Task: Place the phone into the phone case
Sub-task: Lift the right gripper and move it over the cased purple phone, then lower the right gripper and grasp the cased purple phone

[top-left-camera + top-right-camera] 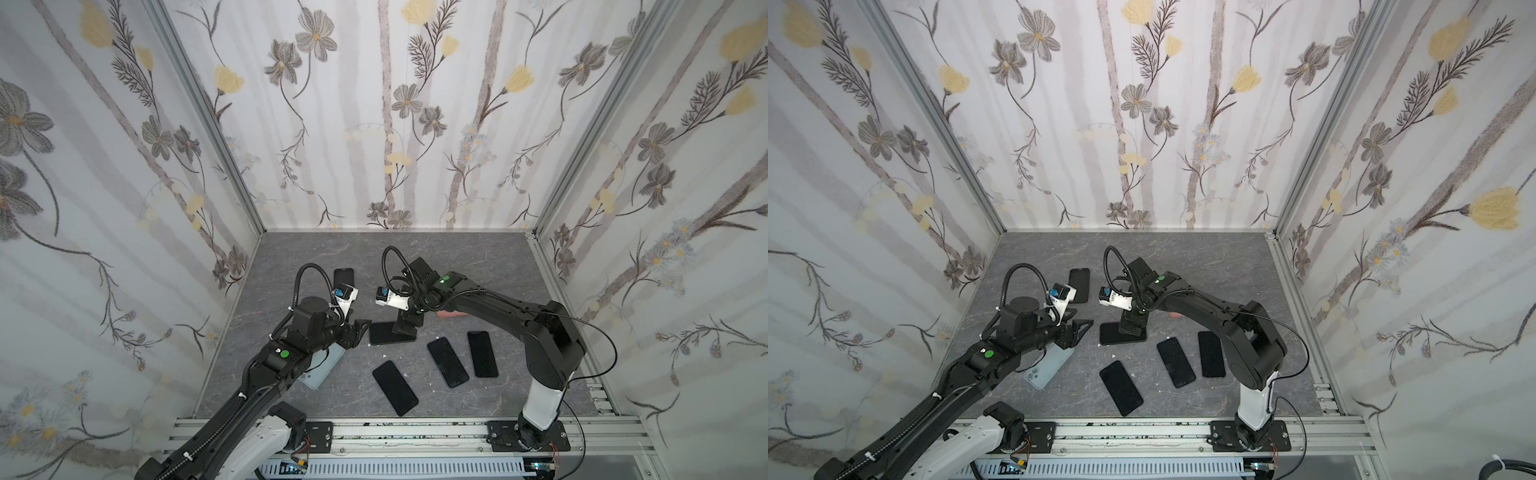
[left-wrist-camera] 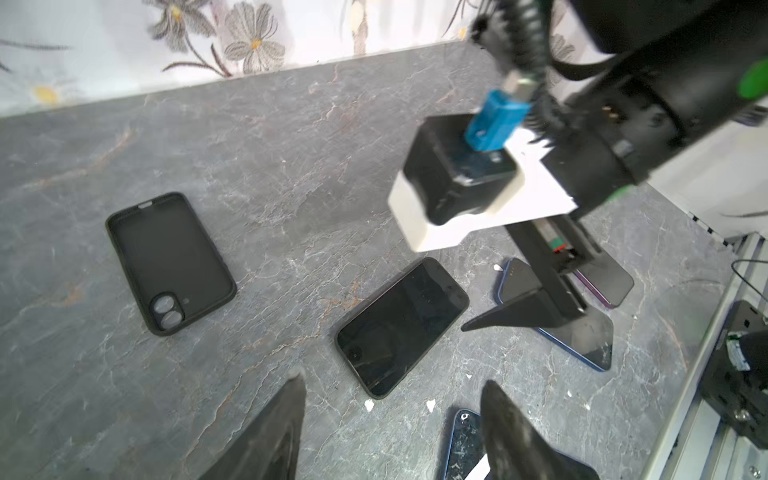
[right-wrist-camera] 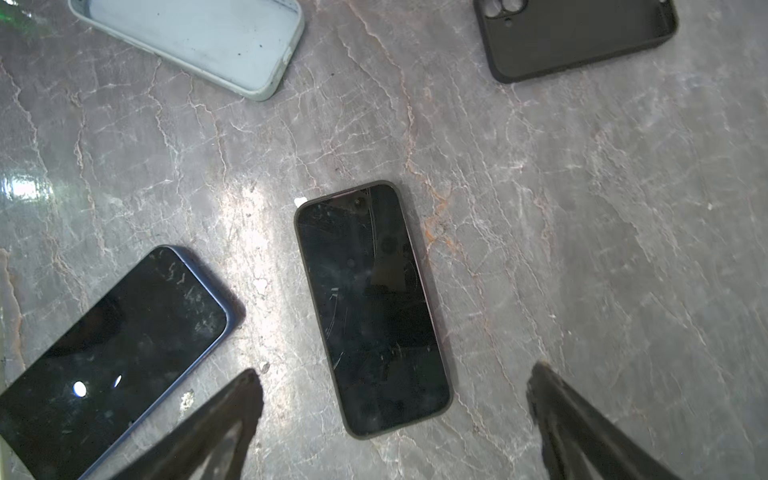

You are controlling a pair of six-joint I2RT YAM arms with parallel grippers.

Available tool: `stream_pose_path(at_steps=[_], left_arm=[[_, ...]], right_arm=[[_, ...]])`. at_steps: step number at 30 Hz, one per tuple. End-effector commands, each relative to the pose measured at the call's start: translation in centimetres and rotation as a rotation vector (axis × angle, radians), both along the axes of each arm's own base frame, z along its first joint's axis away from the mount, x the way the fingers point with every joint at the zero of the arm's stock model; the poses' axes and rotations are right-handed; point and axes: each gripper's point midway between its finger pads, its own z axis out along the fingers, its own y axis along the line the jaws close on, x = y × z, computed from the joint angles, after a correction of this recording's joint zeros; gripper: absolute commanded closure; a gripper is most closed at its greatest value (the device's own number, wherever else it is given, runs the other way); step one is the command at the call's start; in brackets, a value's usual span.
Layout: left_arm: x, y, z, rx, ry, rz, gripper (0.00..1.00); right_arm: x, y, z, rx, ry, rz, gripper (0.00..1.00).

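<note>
Grey veined worktop (image 1: 478, 266), small white flecks (image 2: 431, 405) near its middle. Floral-papered walls (image 1: 374, 124) on three edges. Aluminium rail (image 1: 415, 432) along front edge. Pink item (image 1: 451, 314), partly hidden.

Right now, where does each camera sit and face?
Top views: above the near rail, looking down at the table; left gripper, right gripper show.
Left wrist: faces across the table to the back wall; left gripper, right gripper.
Right wrist: faces down on the black-cased phone; right gripper.
Wrist views share that phone and the empty black case.
</note>
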Motion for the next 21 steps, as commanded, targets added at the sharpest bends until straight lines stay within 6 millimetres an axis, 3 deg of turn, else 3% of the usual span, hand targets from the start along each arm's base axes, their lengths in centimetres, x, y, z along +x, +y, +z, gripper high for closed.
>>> stream_pose_path(at_steps=[1, 5, 12, 21], left_arm=[[-1.4, -0.6, -0.1, 0.064, -0.102, -0.115, 0.30], [-2.5, -0.2, -1.4, 0.154, -0.153, -0.160, 0.25], [-2.2, 1.3, -3.6, 0.277, -0.182, -0.108, 0.19], [-1.6, 1.6, -4.1, 0.268, -0.233, -0.055, 0.15]], right_arm=[[-0.2, 0.4, -1.0, -0.038, -0.018, 0.093, 0.00], [-0.3, 0.6, -2.8, -0.100, -0.015, 0.125, 0.00], [-0.3, 0.5, -4.8, -0.134, -0.007, 0.154, 0.00], [-0.5, 0.1, -7.0, -0.178, -0.007, 0.173, 0.00]])
